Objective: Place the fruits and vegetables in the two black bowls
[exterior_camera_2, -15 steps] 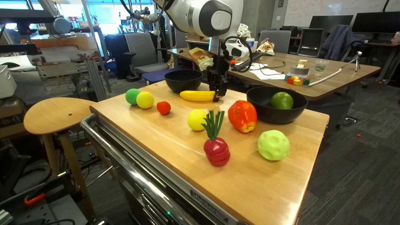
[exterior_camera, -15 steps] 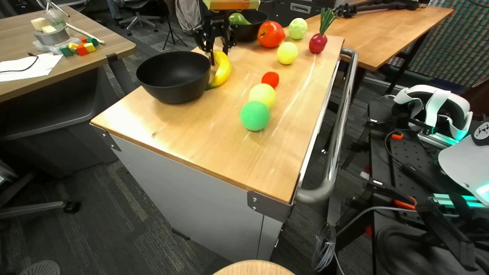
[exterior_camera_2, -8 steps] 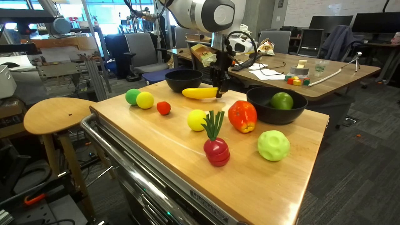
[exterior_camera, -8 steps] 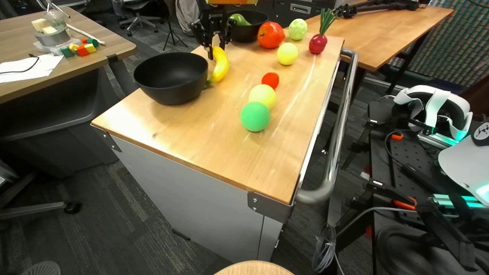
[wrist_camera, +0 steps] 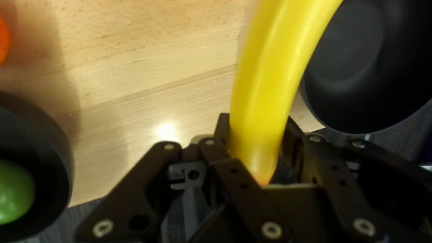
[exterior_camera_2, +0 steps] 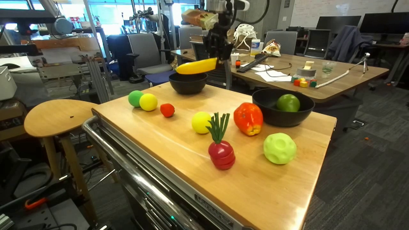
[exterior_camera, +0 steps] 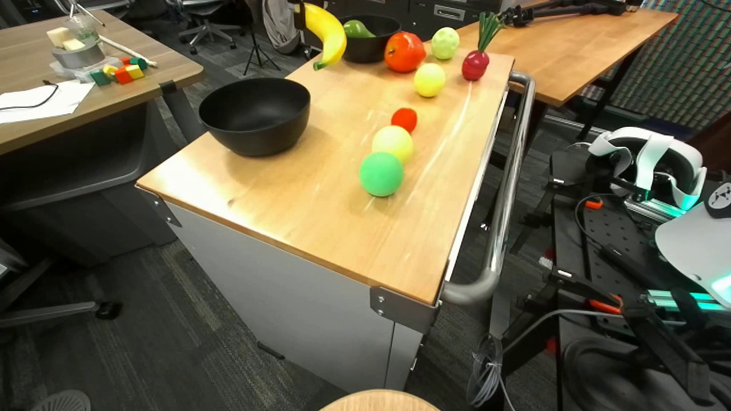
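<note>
So, our gripper (wrist_camera: 258, 138) is clamped on one end of the banana (wrist_camera: 270, 77), up above the table (exterior_camera: 285, 205); in the wrist view its long free end bends toward the black bowl (wrist_camera: 395, 77) at right, so we'd guess a sideways shift, then lower and release

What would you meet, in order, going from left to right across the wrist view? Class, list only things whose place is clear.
Black bowl with a green fruit in it → yellow banana gripped between the fingers → other black bowl.
</note>
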Motion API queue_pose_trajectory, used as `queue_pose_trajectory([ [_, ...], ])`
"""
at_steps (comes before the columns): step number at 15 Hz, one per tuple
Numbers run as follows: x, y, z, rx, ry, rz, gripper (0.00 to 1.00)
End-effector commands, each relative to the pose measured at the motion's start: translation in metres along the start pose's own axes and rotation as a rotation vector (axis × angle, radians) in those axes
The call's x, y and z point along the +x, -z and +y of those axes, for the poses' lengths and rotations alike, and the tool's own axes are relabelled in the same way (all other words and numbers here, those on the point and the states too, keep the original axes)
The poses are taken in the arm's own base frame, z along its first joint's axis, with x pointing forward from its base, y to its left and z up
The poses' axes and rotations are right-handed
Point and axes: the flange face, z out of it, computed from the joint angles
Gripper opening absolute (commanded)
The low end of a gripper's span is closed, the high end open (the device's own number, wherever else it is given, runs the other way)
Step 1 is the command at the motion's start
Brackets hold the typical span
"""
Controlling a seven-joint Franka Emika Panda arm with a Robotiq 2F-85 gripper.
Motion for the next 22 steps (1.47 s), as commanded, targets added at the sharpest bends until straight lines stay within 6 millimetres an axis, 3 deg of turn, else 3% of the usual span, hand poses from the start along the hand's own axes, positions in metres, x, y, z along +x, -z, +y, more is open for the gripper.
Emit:
queue_pose_trajectory([
  [1,-0.019,0.035,-0.017,0.056,0.095,0.081,0.12],
  [4,-0.019,0.03,-0.032,0.061,0.123,0.117,0.12],
  [13,-0.018,-0.05,-0.08,0.08,0.203,0.234,0.12],
  [20,-0.015,-0.051,-0.093,0.13,0.203,0.304,0.12],
  [21,-0.015,-0.051,-0.093,0.131,0.204,0.31,0.59],
  [22,-0.015,-0.05,-0.093,0.13,0.205,0.312,0.62],
])
